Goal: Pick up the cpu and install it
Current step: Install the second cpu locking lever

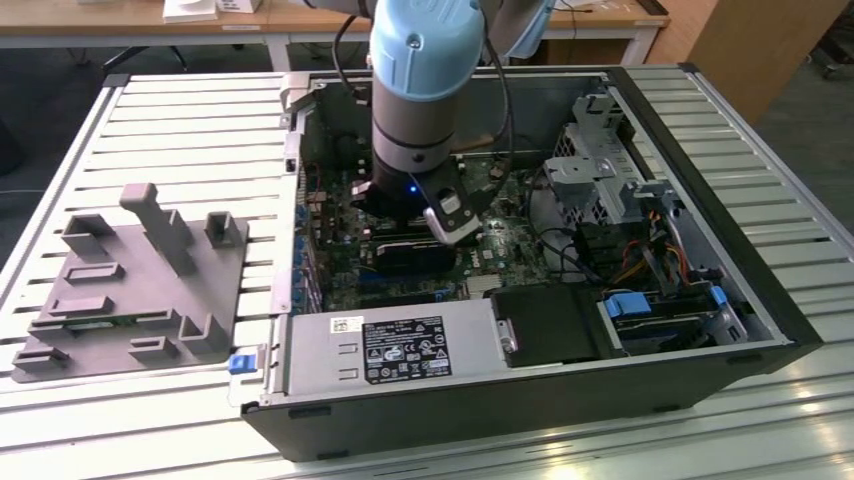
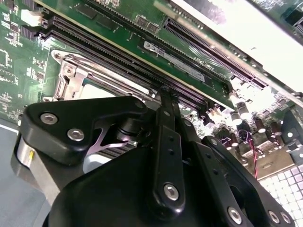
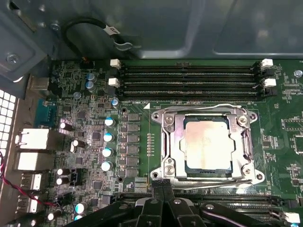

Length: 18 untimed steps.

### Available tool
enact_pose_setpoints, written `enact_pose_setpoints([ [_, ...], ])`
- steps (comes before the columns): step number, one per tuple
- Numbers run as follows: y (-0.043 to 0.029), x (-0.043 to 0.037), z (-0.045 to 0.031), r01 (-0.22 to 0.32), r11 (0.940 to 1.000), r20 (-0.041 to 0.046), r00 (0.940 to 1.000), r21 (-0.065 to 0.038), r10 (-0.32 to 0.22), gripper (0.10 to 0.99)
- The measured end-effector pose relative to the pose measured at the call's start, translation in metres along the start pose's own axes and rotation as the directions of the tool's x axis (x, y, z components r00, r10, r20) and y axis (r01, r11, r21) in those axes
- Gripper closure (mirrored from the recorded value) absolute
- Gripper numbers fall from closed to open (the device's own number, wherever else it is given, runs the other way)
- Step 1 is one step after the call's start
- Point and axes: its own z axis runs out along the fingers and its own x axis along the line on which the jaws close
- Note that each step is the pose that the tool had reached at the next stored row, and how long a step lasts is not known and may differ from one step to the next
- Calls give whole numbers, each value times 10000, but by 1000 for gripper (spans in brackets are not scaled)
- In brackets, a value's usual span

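– Two fingers (image 3: 157, 190) pressed together is what I get from the first wrist view. How does the claw look to you?

– Same from my console. I read the gripper (image 3: 162, 183) as clenched with nothing between the tips, though its own dark linkage hides much of it in the second wrist view, so I hedge a little there.

– And the cpu?

– The cpu (image 3: 208, 144) lies flat inside the socket frame (image 3: 169, 142), silver top facing up, the metal frame around all four sides. The fingertips sit just beside one edge of that frame and apart from the chip.

– I see the frame (image 2: 66, 80) in the second wrist view too, poking out from behind the gripper (image 2: 165, 94).

– Agreed. Around the socket I see the green motherboard (image 3: 85, 118), with long memory slots (image 3: 189, 78) beside the frame on the side away from the fingertips.

– Further out?

– In the exterior view the arm (image 1: 420, 90) reaches down into the open computer case (image 1: 694, 200). The power supply (image 1: 387, 350) fills the near end of the case. On the exterior view's left a grey block (image 1: 134, 290) with upright posts stands on the slatted table (image 1: 174, 130), just beside the case.
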Motion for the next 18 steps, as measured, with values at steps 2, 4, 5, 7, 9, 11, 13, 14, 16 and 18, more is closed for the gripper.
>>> enact_pose_setpoints([
  [2, -3, 0, 10, 2, 10000, -1, 10000, -58, -2, 980],
  [4, -5, -1, 18, 4, 9999, -2, 10000, -122, -4, 980],
  [5, -6, -1, 21, 5, 9999, -3, 10000, -155, -6, 980],
  [7, -7, -1, 26, 7, 9998, -4, 10000, -216, -7, 980],
  [9, -9, 0, 32, 8, 9996, -5, 10000, -269, -8, 980],
  [11, -10, 2, 38, 11, 9995, -5, 10000, -311, -11, 980],
  [13, -11, 6, 43, 11, 9995, -6, 10000, -330, -11, 980],
  [14, -12, 8, 46, 11, 9994, -6, 10000, -335, -12, 980],
  [16, -15, 17, 54, 10, 9994, -6, 10000, -345, -10, 980],
  [18, -18, 33, 69, 12, 9994, -5, 10000, -347, -13, 980],
])
